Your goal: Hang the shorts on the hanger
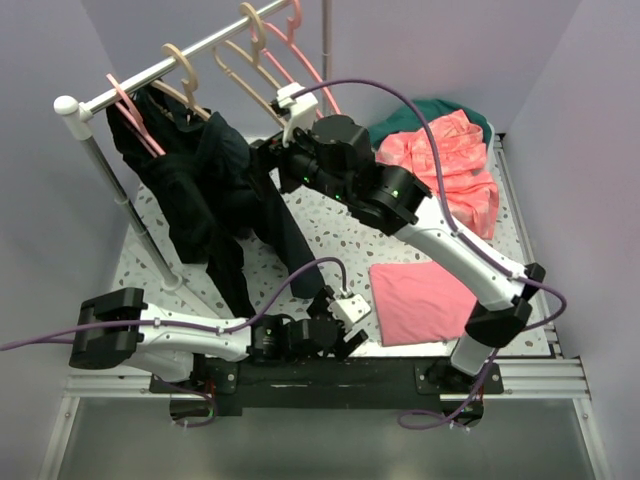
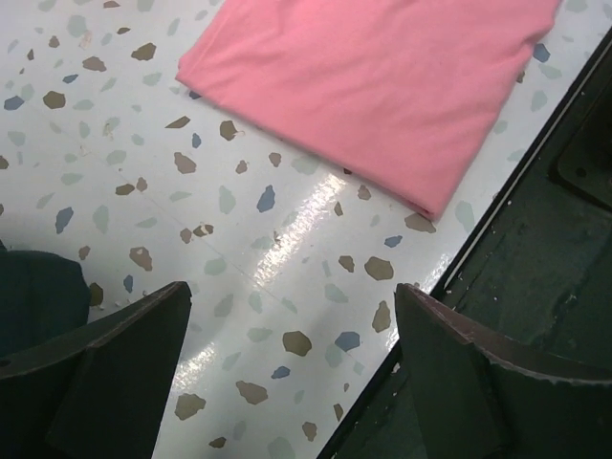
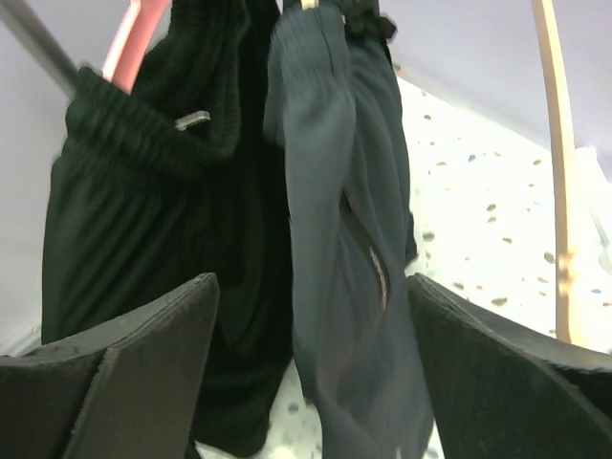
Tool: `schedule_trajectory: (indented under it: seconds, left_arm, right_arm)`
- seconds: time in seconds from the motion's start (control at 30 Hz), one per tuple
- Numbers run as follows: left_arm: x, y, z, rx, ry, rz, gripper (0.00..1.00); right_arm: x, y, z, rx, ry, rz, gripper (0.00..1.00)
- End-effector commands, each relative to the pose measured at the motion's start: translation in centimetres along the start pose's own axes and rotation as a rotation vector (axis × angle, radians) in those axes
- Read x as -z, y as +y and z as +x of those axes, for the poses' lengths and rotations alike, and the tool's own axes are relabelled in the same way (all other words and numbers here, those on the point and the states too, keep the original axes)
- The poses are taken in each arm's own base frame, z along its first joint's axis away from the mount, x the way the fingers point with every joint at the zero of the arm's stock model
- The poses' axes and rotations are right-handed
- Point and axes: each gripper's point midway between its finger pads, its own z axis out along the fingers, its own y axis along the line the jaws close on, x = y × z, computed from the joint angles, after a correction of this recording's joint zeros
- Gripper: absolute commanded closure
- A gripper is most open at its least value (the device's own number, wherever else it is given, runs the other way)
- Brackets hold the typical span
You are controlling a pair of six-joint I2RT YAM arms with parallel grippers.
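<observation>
While the shorts (image 3: 335,239) are seen hanging below the rail (image 1: 145,77), apparently carried by the hanger (image 1: 185,72) hooked on that rail, the right gripper (image 3: 311,282) is raised beside them, just in front of the rail. Its 2 fingers are spread wide, 1 on each side of the navy fabric, and nothing is clamped. A black garment (image 3: 143,191) on a pink hanger (image 1: 128,105) is hung next to the shorts, nearer the rail's white end cap. Well apart from the rail, the left gripper (image 2: 292,292) is positioned low over the speckled table (image 1: 340,230), released and grasping nothing, near a pink folded cloth (image 2: 382,86).
</observation>
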Motion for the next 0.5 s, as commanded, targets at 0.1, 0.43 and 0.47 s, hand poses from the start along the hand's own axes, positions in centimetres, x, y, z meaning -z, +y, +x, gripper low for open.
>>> schedule_trajectory:
  seconds: [0.1,0.43,0.47]
  left_arm:
    - [0.2,2.4,-2.4,0.091,-0.053,-0.176,0.0]
    - [-0.8,3.6,-0.2,0.13,0.042,-0.301,0.0]
    - [-1.1,3.6,0.1,0.132,0.054,-0.3,0.0]
  right_arm:
    - [6.9,-2.0,-0.6,-0.114,-0.085,0.073,0.05]
    - [16.0,-10.2,6.4,-0.258,-0.123,0.422,0.01]
    - [17.0,-10.8,6.9,-0.262,-0.116,0.454,0.01]
